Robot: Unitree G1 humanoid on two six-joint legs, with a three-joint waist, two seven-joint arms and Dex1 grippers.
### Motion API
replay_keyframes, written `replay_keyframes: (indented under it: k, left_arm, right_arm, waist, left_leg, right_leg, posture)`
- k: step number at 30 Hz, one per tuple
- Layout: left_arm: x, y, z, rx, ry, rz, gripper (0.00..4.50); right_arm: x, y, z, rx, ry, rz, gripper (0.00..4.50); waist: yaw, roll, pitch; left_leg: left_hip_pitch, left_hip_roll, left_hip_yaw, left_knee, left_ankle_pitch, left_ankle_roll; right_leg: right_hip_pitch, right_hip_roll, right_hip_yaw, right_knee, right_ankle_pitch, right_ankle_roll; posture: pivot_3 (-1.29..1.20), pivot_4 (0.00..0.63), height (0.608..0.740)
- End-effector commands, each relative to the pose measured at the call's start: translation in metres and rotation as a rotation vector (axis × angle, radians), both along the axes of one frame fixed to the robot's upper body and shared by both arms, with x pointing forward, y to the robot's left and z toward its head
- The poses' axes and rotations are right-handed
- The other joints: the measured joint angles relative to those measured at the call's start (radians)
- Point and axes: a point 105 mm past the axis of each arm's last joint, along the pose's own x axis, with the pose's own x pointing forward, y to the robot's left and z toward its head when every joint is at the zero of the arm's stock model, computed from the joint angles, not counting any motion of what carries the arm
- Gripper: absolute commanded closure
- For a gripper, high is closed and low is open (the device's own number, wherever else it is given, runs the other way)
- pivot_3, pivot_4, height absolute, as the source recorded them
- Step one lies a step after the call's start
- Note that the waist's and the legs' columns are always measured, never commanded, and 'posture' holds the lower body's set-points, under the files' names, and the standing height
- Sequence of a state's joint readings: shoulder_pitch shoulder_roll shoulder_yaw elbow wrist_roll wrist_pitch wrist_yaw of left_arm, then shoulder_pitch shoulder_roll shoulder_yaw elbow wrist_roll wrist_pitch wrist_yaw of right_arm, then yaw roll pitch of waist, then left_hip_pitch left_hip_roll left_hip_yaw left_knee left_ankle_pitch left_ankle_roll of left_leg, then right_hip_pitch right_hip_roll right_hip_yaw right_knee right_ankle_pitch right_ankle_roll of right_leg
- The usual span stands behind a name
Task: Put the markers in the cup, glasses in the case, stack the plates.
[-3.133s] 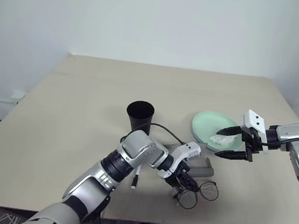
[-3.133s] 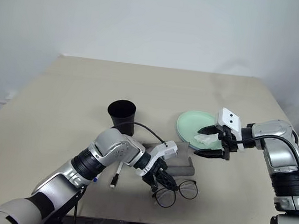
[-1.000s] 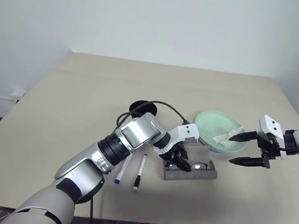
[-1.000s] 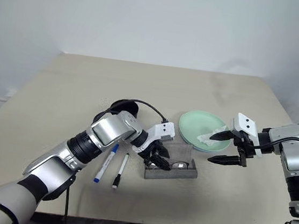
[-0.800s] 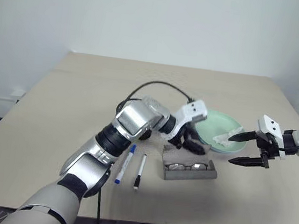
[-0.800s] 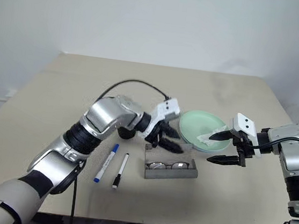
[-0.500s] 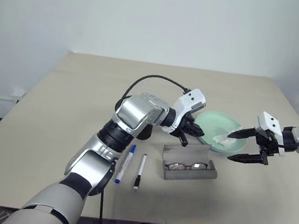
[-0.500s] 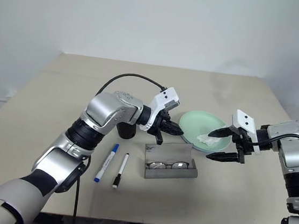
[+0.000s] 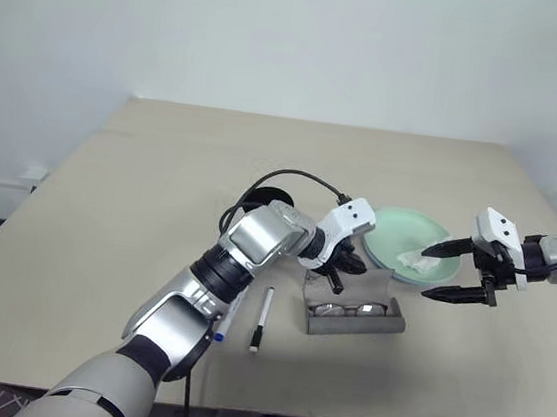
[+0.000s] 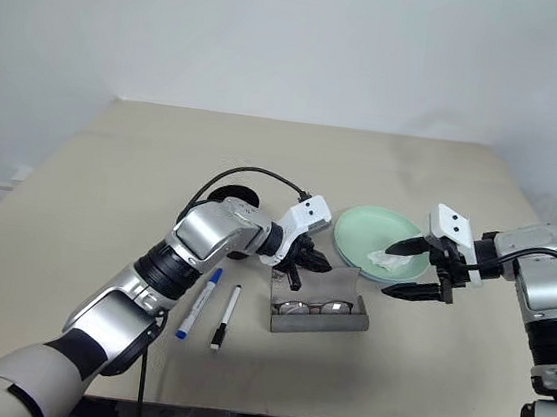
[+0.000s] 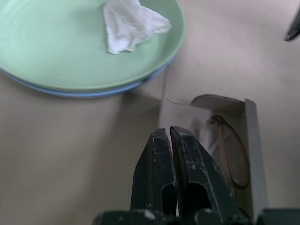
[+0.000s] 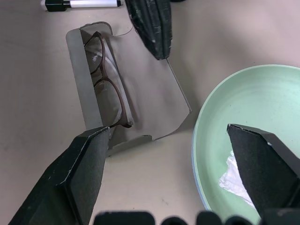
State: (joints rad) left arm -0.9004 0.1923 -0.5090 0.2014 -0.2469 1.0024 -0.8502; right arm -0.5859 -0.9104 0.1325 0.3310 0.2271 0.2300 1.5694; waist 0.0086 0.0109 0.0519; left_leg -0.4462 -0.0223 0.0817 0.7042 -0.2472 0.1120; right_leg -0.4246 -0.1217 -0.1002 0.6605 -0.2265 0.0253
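Left hand (image 10: pixel 304 263) pinched empty over case (image 10: pixel 319 312) | right hand (image 10: pixel 414 269) wide, empty

glasses (image 10: pixel 312 306) in open case (image 10: pixel 318 317), table (image 10: pixel 108 199) centre | plates (image 10: pixel 368 234) stacked behind-right of case, tissue (image 10: pixel 384 258) on top one | two markers (image 10: pixel 211 306) side by side left of case | cup (image 10: pixel 230 206) behind markers, left of plates

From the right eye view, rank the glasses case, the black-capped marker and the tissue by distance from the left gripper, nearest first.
1. Glasses case, right beneath the left gripper.
2. Tissue, on the green plate, toward the robot's right.
3. Black-capped marker, to its left on the table; nearly tied with the tissue.
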Motion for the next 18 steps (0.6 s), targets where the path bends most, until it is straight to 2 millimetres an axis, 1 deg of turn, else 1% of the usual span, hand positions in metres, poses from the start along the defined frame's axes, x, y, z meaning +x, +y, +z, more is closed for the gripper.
replay_keyframes:
  k: [1, 4, 6, 8, 10, 18]
  left_arm:
    - [-0.006, -0.002, 0.007, -0.001, -0.032, -0.045, 4.47]
    - [-0.009, -0.001, 0.005, 0.017, -0.041, -0.067, 4.47]
    - [-0.009, -0.001, 0.009, 0.005, -0.047, -0.071, 4.47]
    - [-0.004, -0.002, 0.016, -0.017, -0.056, -0.049, 4.47]
    - [0.001, -0.001, 0.019, -0.02, -0.065, -0.031, 4.47]
    - [0.008, 0.006, 0.006, 0.01, -0.056, -0.001, 4.47]
  right_arm:
    - [0.005, 0.003, 0.014, 0.012, -0.058, 0.015, 0.15]
    - [0.005, 0.004, 0.014, 0.013, -0.06, 0.014, 0.15]
    - [0.005, 0.004, 0.014, 0.013, -0.061, 0.014, 0.15]
    - [0.005, 0.004, 0.014, 0.014, -0.062, 0.014, 0.15]
    - [0.005, 0.004, 0.014, 0.014, -0.062, 0.015, 0.15]
    - [0.006, 0.007, 0.014, 0.018, -0.063, 0.02, 0.15]
  waist:
    - [0.0, 0.0, 0.0]
    - [0.0, 0.0, 0.0]
    - [0.0, 0.0, 0.0]
    - [0.0, 0.0, 0.0]
    - [0.0, 0.0, 0.0]
    - [0.0, 0.0, 0.0]
  left_leg:
    - [0.0, 0.0, 0.0, 0.0, 0.0, 0.0]
    - [0.0, 0.0, 0.0, 0.0, 0.0, 0.0]
    - [0.0, 0.0, 0.0, 0.0, 0.0, 0.0]
    - [0.0, 0.0, 0.0, 0.0, 0.0, 0.0]
    - [0.0, 0.0, 0.0, 0.001, 0.0, 0.0]
    - [0.0, 0.0, 0.0, 0.001, 0.0, 0.0]
  right_leg:
    - [0.0, 0.0, 0.0, 0.0, 0.0, 0.0]
    - [0.0, 0.0, 0.0, 0.0, 0.0, 0.0]
    - [0.0, 0.0, 0.0, 0.0, 0.0, 0.0]
    - [0.0, 0.0, 0.0, 0.0, 0.0, 0.0]
    - [0.0, 0.0, 0.0, 0.0, 0.0, 0.0]
    - [0.0, 0.0, 0.0, 0.0, 0.0, 0.0]
  posture:
    - [0.0, 0.0, 0.7]
    - [0.0, 0.0, 0.7]
    - [0.0, 0.0, 0.7]
    - [0.0, 0.0, 0.7]
    - [0.0, 0.0, 0.7]
    - [0.0, 0.0, 0.7]
